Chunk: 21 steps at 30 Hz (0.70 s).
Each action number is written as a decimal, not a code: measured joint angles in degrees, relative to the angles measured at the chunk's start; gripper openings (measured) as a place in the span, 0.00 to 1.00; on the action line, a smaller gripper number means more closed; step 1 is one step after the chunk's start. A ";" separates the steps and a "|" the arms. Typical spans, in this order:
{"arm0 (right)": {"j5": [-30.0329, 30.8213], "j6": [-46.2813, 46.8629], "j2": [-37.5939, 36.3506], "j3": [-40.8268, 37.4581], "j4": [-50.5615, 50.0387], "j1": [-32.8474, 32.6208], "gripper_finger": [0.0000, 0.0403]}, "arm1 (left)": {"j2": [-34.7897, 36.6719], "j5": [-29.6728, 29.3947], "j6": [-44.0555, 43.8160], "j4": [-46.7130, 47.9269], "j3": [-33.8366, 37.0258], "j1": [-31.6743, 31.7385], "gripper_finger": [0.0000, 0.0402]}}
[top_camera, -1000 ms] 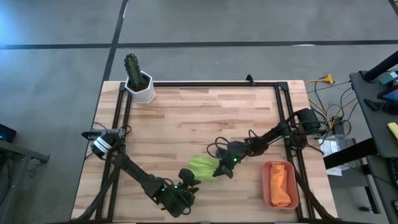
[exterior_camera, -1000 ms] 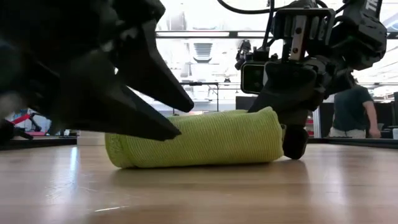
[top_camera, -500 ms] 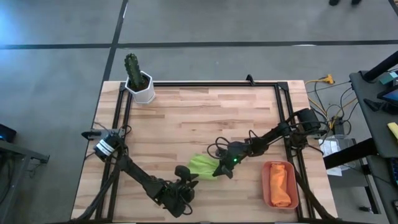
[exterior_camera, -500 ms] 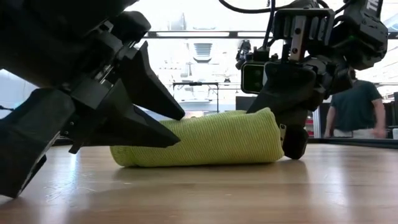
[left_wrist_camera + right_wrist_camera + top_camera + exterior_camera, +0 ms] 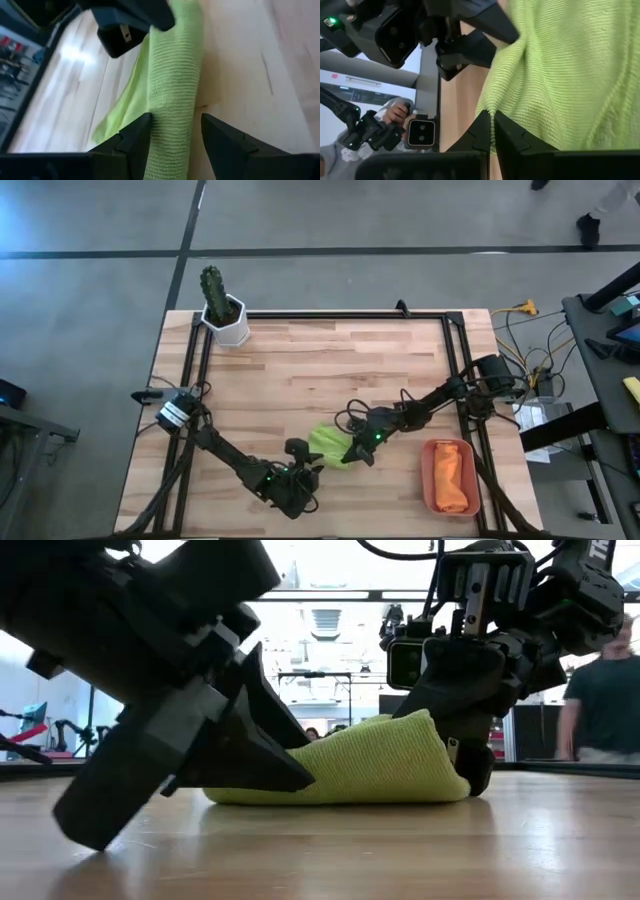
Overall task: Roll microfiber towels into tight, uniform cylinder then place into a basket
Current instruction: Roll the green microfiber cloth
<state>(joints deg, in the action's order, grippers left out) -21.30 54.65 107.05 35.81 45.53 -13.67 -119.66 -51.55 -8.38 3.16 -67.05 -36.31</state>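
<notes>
The lime green microfiber towel (image 5: 328,444) lies rolled on the table's near middle, with a loose flap (image 5: 120,112) spread beside the roll. My left gripper (image 5: 308,457) is open, and its fingers stand on either side of the roll's near-left end (image 5: 172,132). My right gripper (image 5: 352,453) is shut on the roll's other end. The orange towel (image 5: 452,478) lies rolled in the terracotta basket (image 5: 427,480) at the near right. My left gripper has one finger (image 5: 137,135) against the side of the roll near its end; the other finger (image 5: 220,140) stands a little apart from it. The fingers slant down and lie along the roll, which rests on the table. My right gripper pinches a bit of the towel's outer edge (image 5: 492,114) between its shut fingertips at the roll's right end (image 5: 452,755). It slants down from the table's right. That end sits a little higher than the other end, which is on the table.
A white pot with a cactus (image 5: 225,315) stands at the far left corner. Black frame rails (image 5: 340,314) run along the table's far and side edges. A person (image 5: 600,690) stands in the room behind the table.
My left gripper has sunk and moved toward the green roll, rolling about its own axis, and its open fingers now stand around the roll's left end. That end of the roll has shifted a little toward the right gripper and lies lower.
</notes>
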 joint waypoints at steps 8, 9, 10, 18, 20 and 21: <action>-2.12 -0.10 0.11 -0.02 2.26 -0.40 0.02 | -0.11 3.36 -2.07 -2.06 0.07 3.89 0.40; -2.59 -0.27 0.11 -0.02 2.23 -0.46 0.02 | -0.11 3.55 -2.01 -2.28 0.02 4.29 0.40; -2.88 -0.45 0.11 -0.02 2.19 -0.59 0.02 | -0.14 3.62 -1.76 -2.27 -0.17 4.67 0.40; -2.97 -1.74 0.09 -0.45 2.19 -1.07 0.02 | -0.26 4.85 3.49 -2.59 -1.66 6.37 0.31; -2.89 -2.18 0.06 -0.59 2.24 -1.05 0.02 | -0.26 6.03 3.65 -2.54 -1.75 6.41 0.23; -2.86 -2.34 0.04 -0.69 2.26 -1.05 0.02 | -0.26 6.62 3.62 -2.55 -1.75 6.44 0.18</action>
<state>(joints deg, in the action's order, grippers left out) -24.16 52.31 107.09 35.12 47.79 -14.72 -119.92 -44.93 -4.75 0.60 -68.79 -29.87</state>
